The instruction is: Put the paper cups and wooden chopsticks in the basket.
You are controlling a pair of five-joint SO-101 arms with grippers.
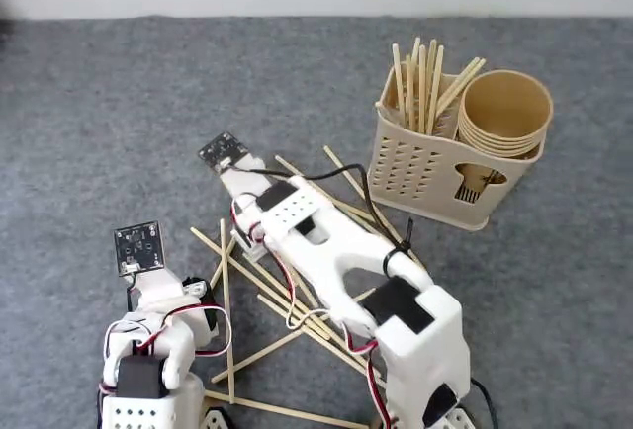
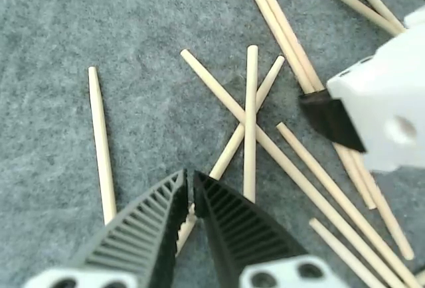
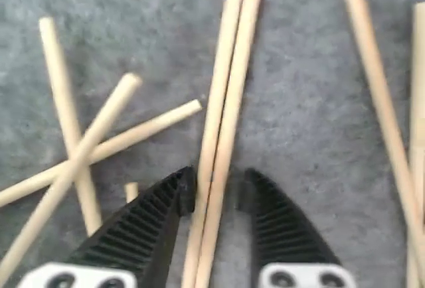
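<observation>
Overhead, two wrist close-ups; common chopsticks (image 1: 226,291)

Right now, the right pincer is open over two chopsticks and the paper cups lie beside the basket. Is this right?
Not quite. The high view shows the paper cups stacked inside the basket, not beside it. The right pincer is indeed open over two chopsticks.

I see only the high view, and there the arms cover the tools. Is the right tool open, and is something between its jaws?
Observer: Yes, the right tool is open. Two pale wooden chopsticks, lying side by side, pass between its jaws.
Operator: And the left tool, please?
Observer: The left tool is almost shut, over the end of a single wooden chopstick. I cannot tell whether it grips it.
</observation>
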